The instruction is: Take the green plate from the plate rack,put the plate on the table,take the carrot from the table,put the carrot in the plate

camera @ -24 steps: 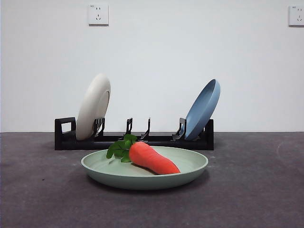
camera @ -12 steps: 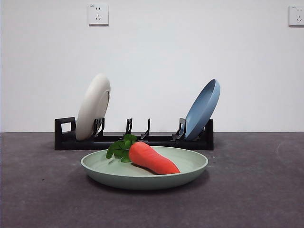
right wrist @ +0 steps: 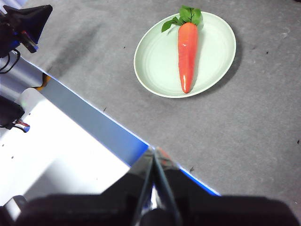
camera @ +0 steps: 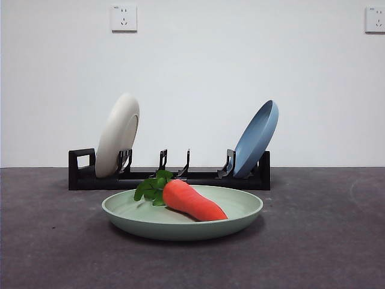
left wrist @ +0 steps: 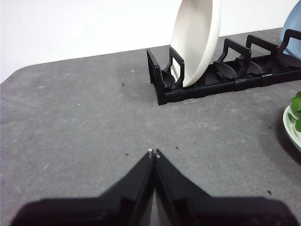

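Observation:
The green plate (camera: 182, 217) lies flat on the table (camera: 325, 241), in front of the plate rack (camera: 168, 177). The carrot (camera: 192, 200) lies in the plate, its leaves toward the rack. The right wrist view shows the plate (right wrist: 155, 63) and the carrot (right wrist: 186, 54) from above. My right gripper (right wrist: 154, 151) is shut and empty, high above the table's front edge. My left gripper (left wrist: 153, 152) is shut and empty, over bare table away from the rack (left wrist: 225, 77). The plate's rim (left wrist: 292, 129) and some of the carrot's leaves show in the left wrist view.
A cream-white plate (camera: 118, 135) stands in the rack's left slot and a blue plate (camera: 257, 139) leans in its right slot. The middle slots hold nothing. The table's front edge (right wrist: 101, 129) and part of the robot's base show in the right wrist view.

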Controlling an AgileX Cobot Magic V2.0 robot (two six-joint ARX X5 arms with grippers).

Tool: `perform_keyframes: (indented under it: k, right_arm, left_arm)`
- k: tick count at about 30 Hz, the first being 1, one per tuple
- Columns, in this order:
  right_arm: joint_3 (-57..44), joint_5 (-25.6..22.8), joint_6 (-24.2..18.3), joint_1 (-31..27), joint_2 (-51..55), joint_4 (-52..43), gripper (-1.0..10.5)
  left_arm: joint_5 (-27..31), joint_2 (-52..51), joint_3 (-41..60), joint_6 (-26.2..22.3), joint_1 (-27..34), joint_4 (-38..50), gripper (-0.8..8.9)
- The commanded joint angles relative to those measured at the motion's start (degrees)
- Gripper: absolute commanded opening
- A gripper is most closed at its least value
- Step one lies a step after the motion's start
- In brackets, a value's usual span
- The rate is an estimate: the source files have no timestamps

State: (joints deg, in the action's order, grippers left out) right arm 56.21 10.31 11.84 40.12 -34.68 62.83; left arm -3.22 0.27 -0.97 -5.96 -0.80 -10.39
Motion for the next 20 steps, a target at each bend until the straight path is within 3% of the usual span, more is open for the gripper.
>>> perform_keyframes:
  k: [1, 13, 17, 20]
  right_arm:
    - [-0.35, -0.15, 0.48, 0.13, 0.09, -0.35, 0.0]
    - [-0.35, -0.17, 0.42, 0.13, 0.09, -0.35, 0.0]
    - [-0.35, -7.34, -5.11, -0.13, 0.74, -0.55, 0.0]
    - [-0.35, -9.62, -5.31, -1.9, 2.54, -0.22, 0.0]
  left_arm:
    - [0.02, -0.17, 0.79, 0.37, 0.17, 0.2, -0.03]
    - [0.04, -0.17, 0.79, 0.37, 0.17, 0.2, -0.03]
    - [0.04, -0.17, 0.79, 0.37, 0.17, 0.2, -0.03]
    - [0.04, -0.17, 0.79, 0.37, 0.17, 0.2, -0.03]
